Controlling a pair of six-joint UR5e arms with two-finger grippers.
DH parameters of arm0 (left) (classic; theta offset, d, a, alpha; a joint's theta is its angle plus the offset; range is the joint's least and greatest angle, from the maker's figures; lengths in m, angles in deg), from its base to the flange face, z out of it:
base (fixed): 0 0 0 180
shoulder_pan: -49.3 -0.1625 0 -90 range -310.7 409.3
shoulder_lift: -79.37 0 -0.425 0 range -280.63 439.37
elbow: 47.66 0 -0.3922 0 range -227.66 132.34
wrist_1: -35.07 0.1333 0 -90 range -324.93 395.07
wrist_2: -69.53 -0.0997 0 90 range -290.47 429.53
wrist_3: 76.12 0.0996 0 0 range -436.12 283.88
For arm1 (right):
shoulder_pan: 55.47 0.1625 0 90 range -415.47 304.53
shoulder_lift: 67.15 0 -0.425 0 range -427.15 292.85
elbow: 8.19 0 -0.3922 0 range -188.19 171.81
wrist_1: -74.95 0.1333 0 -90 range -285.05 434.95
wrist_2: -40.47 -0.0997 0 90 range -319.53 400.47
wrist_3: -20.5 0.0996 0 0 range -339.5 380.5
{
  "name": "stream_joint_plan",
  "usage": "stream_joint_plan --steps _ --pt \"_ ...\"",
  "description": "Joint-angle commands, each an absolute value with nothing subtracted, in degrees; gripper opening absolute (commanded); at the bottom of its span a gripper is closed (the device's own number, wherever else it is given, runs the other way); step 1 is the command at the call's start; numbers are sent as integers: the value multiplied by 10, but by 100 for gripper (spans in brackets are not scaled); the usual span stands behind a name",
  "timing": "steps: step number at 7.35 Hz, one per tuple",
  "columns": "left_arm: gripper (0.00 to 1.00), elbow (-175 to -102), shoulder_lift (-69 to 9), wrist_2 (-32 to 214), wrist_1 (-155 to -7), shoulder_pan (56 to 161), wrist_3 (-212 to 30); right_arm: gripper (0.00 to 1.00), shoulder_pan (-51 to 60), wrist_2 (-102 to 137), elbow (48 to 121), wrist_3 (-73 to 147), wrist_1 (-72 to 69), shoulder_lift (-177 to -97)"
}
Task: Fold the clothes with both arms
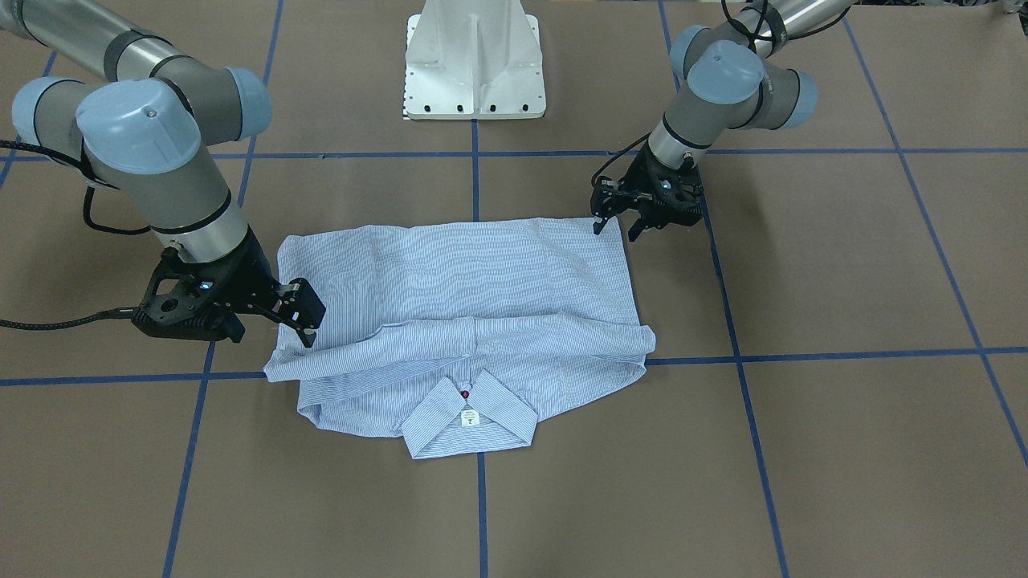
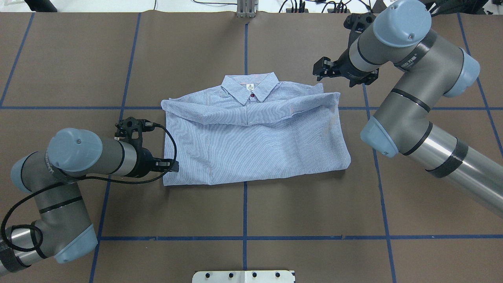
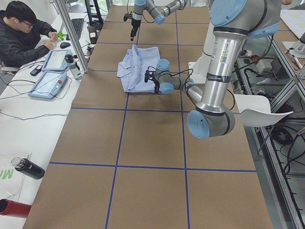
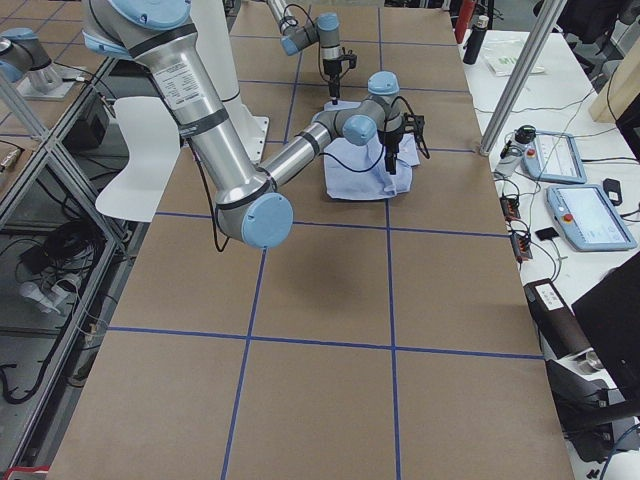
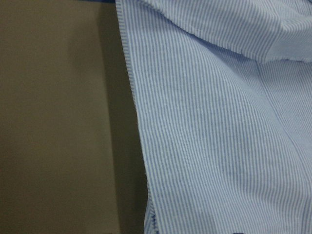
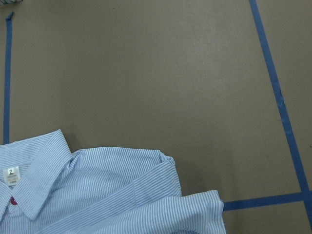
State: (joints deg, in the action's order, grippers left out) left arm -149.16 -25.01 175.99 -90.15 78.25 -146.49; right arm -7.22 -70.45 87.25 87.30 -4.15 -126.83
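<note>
Centrally placed shirt (image 2: 255, 145): light blue with fine stripes, lying flat on the brown table (image 2: 314, 196). It is partly folded, with the sleeves (image 2: 251, 112) laid across the chest.
Collar (image 2: 250, 87): at the far edge, away from the robot; the hem is at the near edge.
Long axis: left to right, across the robot's front.
Left gripper (image 1: 617, 229): low at the near-left hem corner. Its jaws stand apart, and one fingertip (image 1: 599, 225) is at the cloth's edge. It cannot be told whether any cloth sits between them.
Right gripper (image 1: 312, 321): raised near the far-right shoulder. It is spread wide.
Direction to the cloth: from the left one the shirt spreads right and far. From the right one it lies to the left, nearer the robot and below.
Nearer arm: the left, which looks ready to pinch. The right probably has to come down and in first.
Neck label (image 6: 10, 174): white, reads "2" in the right wrist view; the print beneath is illegible.
Button (image 2: 252, 94): dark red, just below the label.
Arm lettering: too small to read.
</note>
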Motion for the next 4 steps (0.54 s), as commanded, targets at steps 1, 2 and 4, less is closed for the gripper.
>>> stream_joint_plan --steps 1,2,4 --pt "66 -1490 -250 1760 -901 770 -1465 100 -72 -704 872 873 -42 -1268" --pt "66 -1489 -250 1760 -901 767 -1466 100 -72 -703 872 873 -42 -1268" --pt "64 -1490 -250 1760 -900 758 -1476 100 -72 -702 873 874 -41 -1268"
